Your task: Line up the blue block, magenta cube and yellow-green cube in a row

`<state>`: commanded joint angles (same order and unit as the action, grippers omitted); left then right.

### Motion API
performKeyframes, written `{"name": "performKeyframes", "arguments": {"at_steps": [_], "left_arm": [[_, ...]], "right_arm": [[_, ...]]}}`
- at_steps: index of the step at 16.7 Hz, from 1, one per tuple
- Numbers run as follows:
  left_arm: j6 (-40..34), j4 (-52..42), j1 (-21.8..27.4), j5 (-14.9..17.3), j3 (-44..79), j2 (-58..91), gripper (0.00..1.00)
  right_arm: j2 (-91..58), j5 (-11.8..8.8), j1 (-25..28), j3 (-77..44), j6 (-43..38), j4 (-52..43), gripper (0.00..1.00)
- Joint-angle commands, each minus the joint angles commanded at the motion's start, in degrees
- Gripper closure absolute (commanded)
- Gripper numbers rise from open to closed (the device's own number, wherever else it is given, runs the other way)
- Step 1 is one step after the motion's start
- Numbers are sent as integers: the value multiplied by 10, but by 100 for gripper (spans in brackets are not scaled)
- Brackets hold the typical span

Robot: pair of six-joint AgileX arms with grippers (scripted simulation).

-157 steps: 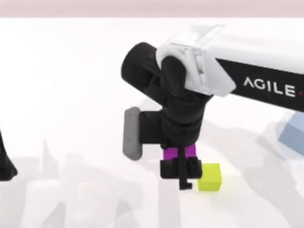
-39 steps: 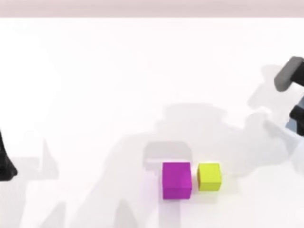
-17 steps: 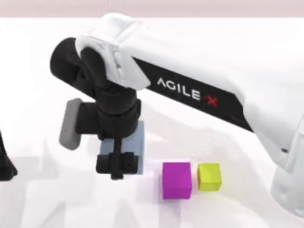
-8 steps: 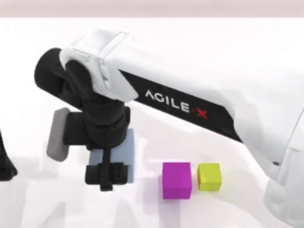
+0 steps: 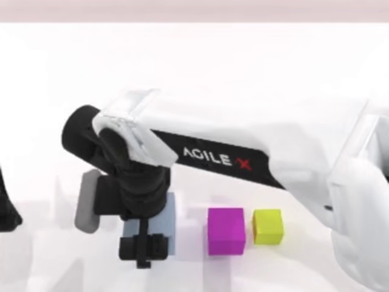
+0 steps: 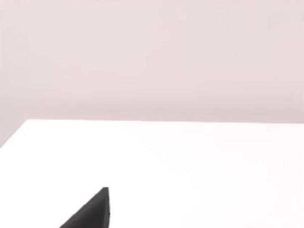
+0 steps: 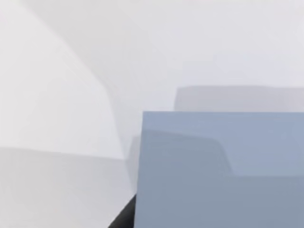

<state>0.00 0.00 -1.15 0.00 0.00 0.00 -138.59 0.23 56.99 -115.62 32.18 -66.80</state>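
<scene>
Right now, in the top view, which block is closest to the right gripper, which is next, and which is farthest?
1. The blue block: right at the right gripper, under the wrist.
2. The magenta cube: next along, to the blue block's right.
3. The yellow-green cube: farthest, at the row's right end.

The left arm is parked at the table's left edge.

Blue block largely covered by the right arm's wrist and pincer in the top view; only its right strip is seen. Pincer contact with the block is hidden. In the right wrist view the block is cut off at the frame edge. Left arm cropped at the left edge, its pincer unseen.
</scene>
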Motion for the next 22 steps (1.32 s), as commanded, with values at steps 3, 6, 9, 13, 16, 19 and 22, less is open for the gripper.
{"name": "performKeyframes", "arguments": {"at_steps": [3,6,9,13,16,19,22], "left_arm": [[0,0,0,0,0,0,0],[0,0,0,0,0,0,0],[0,0,0,0,0,0,0],[0,0,0,0,0,0,0],[0,0,0,0,0,0,0],[0,0,0,0,0,0,0],[0,0,0,0,0,0,0]], "right_arm": [[0,0,0,1,0,1,100],[0,0,0,1,0,1,85],[0,0,0,1,0,1,62],[0,0,0,1,0,1,32],[0,0,0,1,0,1,10],[0,0,0,1,0,1,0],[0,0,0,1,0,1,0]]}}
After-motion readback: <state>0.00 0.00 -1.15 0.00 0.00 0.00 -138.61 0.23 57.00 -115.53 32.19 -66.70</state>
